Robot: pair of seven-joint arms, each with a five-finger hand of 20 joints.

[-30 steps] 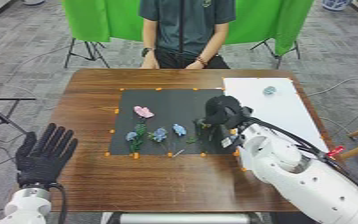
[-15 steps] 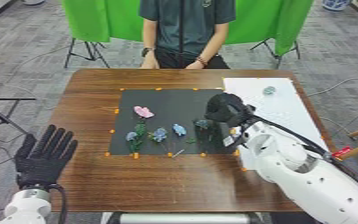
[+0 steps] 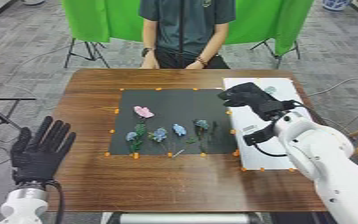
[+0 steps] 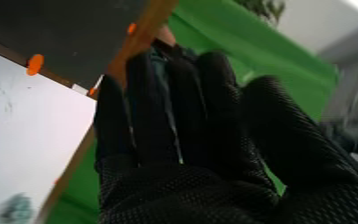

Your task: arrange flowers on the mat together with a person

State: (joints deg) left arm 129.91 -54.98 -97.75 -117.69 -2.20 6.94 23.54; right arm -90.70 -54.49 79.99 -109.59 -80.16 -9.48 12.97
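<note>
My right hand (image 3: pixel 246 95) has moved off the mat (image 3: pixel 167 99) to the white sheet's (image 3: pixel 245 119) far left, fingers straight, gripping nothing. The rightmost mat flower (image 3: pixel 201 123) now lies uncovered, seemingly placed; the sheet's pale flower (image 3: pixel 270 90), just right of me, likely comes next.

grey carpet tiles (image 3: pixel 29 60) run under the brown wooden table (image 3: pixel 184 187), with thin cables (image 3: pixel 335 80) trailing across them. beyond it hangs a bright green cloth (image 3: pixel 286 25), black stand legs (image 3: pixel 88 54) showing below. a blue-and-white porcelain pot (image 3: pixel 337 4) sits farther back, to the right. the right wrist view catches leafy greenery (image 4: pixel 266 9) above the cloth.
</note>
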